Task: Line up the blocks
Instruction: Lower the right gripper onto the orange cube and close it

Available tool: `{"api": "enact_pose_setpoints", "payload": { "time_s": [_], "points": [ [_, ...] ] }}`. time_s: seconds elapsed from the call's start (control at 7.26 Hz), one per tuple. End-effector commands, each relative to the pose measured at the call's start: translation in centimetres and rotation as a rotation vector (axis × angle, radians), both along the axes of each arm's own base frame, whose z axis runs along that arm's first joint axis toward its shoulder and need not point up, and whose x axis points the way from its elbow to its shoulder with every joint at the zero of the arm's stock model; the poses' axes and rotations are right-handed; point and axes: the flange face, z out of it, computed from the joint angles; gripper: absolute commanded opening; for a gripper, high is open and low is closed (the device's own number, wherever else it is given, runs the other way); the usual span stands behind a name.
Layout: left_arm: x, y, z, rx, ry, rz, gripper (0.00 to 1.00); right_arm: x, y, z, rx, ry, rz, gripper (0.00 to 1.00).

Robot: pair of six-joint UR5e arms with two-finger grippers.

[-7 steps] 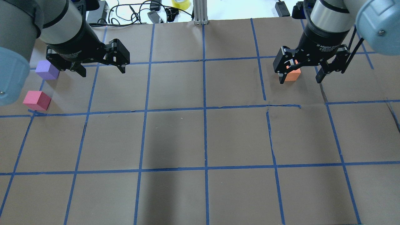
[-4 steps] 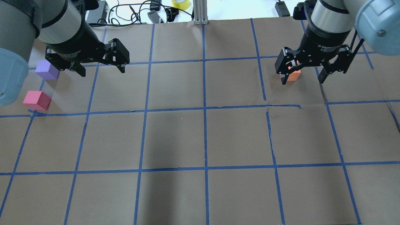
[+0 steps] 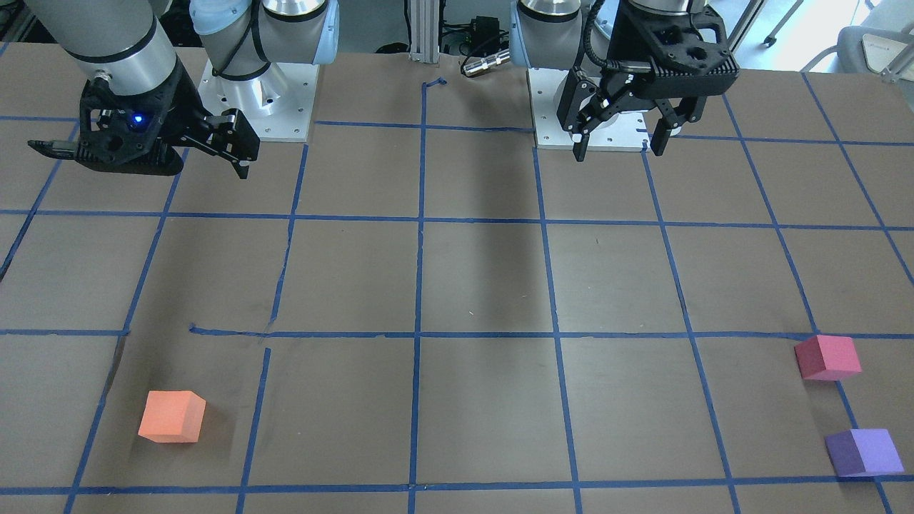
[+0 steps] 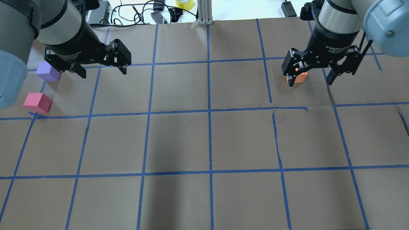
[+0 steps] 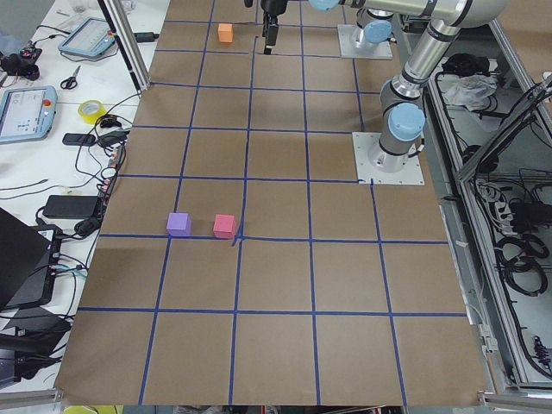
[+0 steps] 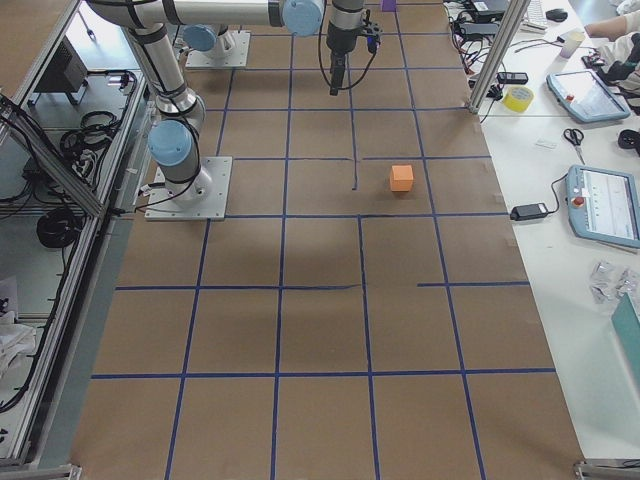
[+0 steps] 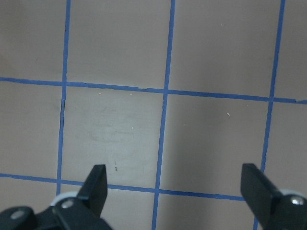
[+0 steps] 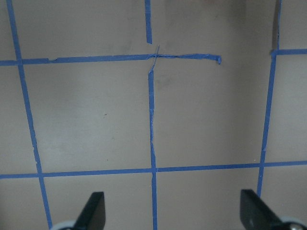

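The orange block [image 3: 171, 416] sits alone on the brown paper, also in the overhead view [image 4: 300, 77], where a finger of my right gripper [image 4: 310, 81] partly covers it. The pinkish-red block [image 4: 37, 103] and the purple block [image 4: 48, 71] sit close together at the left edge, apart from each other; in the front view they are the pinkish-red [image 3: 827, 357] and the purple [image 3: 864, 452]. My left gripper [image 4: 104, 72] is open, empty and raised, to the right of the purple block. My right gripper is open, empty and raised. Both wrist views show only paper and tape.
The table is covered in brown paper with a blue tape grid [image 4: 209, 111], torn near the middle right. Beyond the far edge lie cables, a yellow tape roll [image 4: 184, 3] and an aluminium post [image 4: 204, 12]. Both arm bases [image 3: 257, 100] stand at the robot's side.
Both grippers have drifted very slightly, the left to the view's left and the right to the view's right. Both stay open. The blocks have not moved.
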Motion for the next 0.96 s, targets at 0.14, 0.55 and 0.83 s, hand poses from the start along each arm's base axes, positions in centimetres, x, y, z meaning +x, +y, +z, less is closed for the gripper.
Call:
{"api": "enact_pose_setpoints", "payload": {
  "time_s": [0.14, 0.55, 0.83],
  "points": [
    [0.0, -0.1, -0.1, 0.000, 0.004, -0.001, 1.00, 0.0, 0.1, 0.1, -0.002, -0.001, 0.003, 1.00],
    [0.0, 0.1, 0.1, -0.003, -0.001, -0.002, 1.00, -0.7, -0.2, -0.4, 0.009, 0.067, 0.009, 1.00],
    [0.0, 0.2, 0.2, -0.004, -0.001, -0.002, 1.00, -0.9, -1.0, -0.5, -0.024, 0.089, 0.018, 1.00]
  ]
}}
